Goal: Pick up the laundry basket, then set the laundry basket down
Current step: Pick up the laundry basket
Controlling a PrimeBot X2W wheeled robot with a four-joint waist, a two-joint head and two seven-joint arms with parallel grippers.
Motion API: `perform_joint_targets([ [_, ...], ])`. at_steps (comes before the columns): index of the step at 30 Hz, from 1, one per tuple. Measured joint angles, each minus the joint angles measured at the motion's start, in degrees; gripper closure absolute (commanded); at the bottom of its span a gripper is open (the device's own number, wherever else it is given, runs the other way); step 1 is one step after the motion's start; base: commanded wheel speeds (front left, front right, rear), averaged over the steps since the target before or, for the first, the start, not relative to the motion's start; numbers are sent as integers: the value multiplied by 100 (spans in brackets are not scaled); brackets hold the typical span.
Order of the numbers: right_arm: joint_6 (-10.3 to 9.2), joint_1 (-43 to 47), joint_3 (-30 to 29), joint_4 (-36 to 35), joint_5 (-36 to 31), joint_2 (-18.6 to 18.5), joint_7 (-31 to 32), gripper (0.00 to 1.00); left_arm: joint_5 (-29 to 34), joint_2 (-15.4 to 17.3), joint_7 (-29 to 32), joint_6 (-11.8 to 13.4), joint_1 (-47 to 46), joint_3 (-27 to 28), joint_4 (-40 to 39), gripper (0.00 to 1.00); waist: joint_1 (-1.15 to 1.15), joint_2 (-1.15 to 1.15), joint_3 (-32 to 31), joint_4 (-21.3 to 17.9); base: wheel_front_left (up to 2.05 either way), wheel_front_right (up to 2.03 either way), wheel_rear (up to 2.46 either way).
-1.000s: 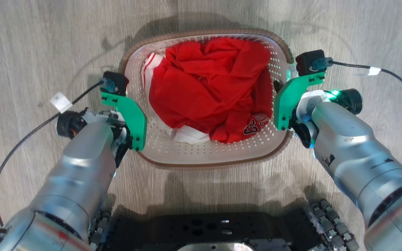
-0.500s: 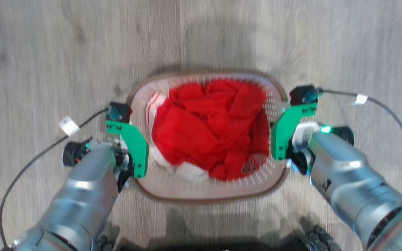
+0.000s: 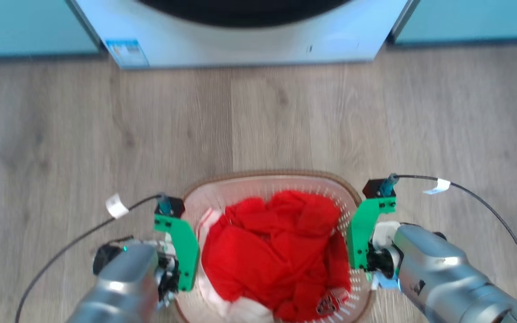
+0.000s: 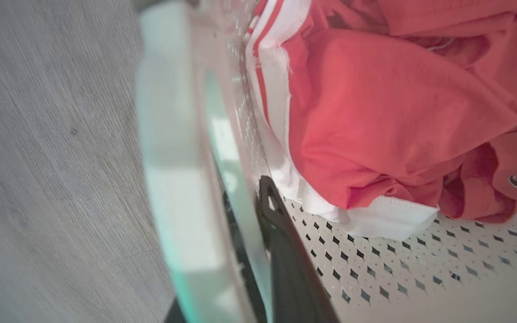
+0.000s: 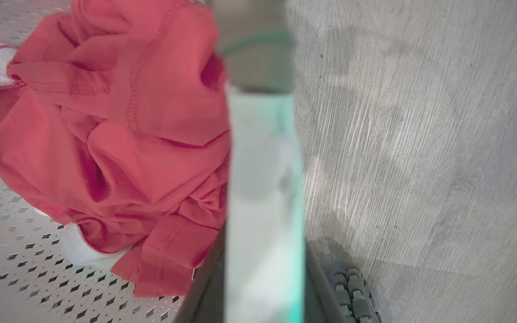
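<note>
The laundry basket (image 3: 272,172), white and perforated with a brown woven-look rim, sits low in the middle of the head view and holds crumpled red and white clothes (image 3: 276,251). My left gripper (image 3: 180,269) grips its left side. In the left wrist view the white handle (image 4: 173,170) runs between my fingers, with one dark finger (image 4: 285,260) inside the basket wall. My right gripper (image 3: 361,255) clamps the right side, and the right handle (image 5: 263,179) lies between its two dark fingers. The basket is off the floor.
A white washing machine (image 3: 249,40) with a dark round door stands straight ahead across the wood floor (image 3: 258,125), with pale blue cabinets (image 3: 25,27) on either side. Cables (image 3: 487,202) trail from both wrists. One of my base's wheels (image 5: 352,291) shows below the right handle.
The head camera has swung upward, so the basket and both arms now sit lower in the picture and the washing machine has come into view. Both grippers keep their hold on the handles.
</note>
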Motion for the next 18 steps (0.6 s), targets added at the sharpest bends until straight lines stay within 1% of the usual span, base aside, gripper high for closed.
perform_joint_targets([
  [8,-5,341,222,-11,267,-37,453,100,-547,154,740,7,384,-480,-487,100,0,0,-894,16,0,0,0],
  [14,-47,637,408,-93,447,-37,660,100,-928,221,1053,7,674,-756,-534,100,0,0,-1499,20,0,0,0],
  [15,-47,637,408,-93,447,-37,660,100,-928,221,1053,7,674,-756,-534,100,0,0,-1499,20,0,0,0],
  [18,-48,825,481,-142,536,-40,711,100,-1056,232,1193,7,828,-854,-533,100,0,0,-1761,16,0,0,0],
])
